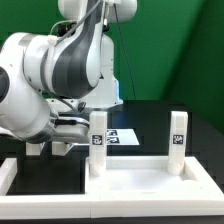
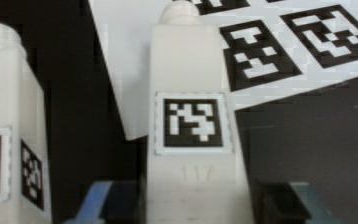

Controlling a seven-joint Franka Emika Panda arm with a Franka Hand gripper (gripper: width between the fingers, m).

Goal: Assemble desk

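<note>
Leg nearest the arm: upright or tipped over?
Upright. In the exterior view the leg stands on end, tag facing the camera, as straight as the second leg on that view's right.

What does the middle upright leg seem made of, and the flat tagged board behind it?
Leg: likely white plastic, matte, with smooth faces and rounded edges. Marker board: thin white sheet with printed black tags; paper, card or plastic, unclear.
</note>
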